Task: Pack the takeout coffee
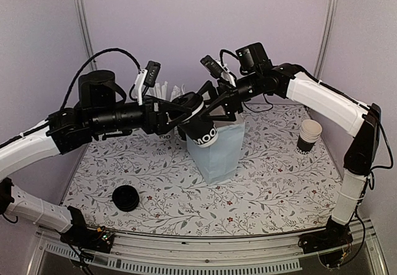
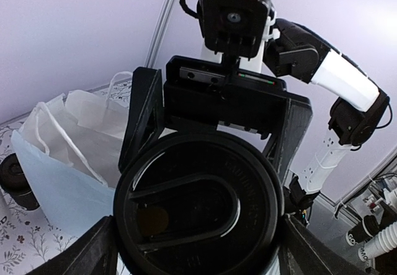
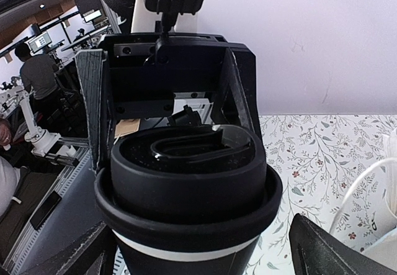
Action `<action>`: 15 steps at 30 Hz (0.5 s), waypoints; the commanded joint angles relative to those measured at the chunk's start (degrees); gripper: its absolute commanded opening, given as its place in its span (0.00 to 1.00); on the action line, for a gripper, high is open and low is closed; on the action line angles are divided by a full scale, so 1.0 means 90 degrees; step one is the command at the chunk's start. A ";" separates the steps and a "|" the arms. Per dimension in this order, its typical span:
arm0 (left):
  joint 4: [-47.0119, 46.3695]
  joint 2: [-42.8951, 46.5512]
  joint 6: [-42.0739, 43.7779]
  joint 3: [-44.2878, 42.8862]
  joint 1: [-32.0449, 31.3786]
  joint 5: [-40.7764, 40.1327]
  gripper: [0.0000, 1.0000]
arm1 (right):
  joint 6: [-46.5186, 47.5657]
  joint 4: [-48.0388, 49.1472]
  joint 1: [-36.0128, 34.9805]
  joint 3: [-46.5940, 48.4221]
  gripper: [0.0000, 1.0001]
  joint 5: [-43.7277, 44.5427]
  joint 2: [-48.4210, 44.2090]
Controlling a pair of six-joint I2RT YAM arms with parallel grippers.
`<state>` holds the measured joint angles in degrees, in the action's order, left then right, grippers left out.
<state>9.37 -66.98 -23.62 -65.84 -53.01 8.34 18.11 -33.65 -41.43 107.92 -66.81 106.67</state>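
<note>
Top view: the takeout coffee (image 1: 201,129) hung tilted by the top edge of the pale bag (image 1: 217,157), mid-table (image 1: 279,188). The left gripper (image 1: 181,117) was at its 9 o'clock and the right gripper (image 1: 214,107) at 2. Open floral tabletop lay toward 5 and 7.

Left wrist: the left fingers (image 2: 87,250) clasped the lid's rim, with the bag mouth at 9.

Right wrist: the right finger (image 3: 329,250) stood clear of the cup, jaws spread and holding nothing.
</note>
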 commanded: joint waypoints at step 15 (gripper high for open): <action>0.0313 0.1238 0.0309 0.1889 -0.0431 -0.0263 0.59 | 0.1439 -0.1750 0.0149 0.0446 0.99 0.1551 -0.0885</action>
<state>14.02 -55.42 -22.70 -51.62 -54.17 7.70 28.01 -45.01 -40.53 110.28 -55.81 101.93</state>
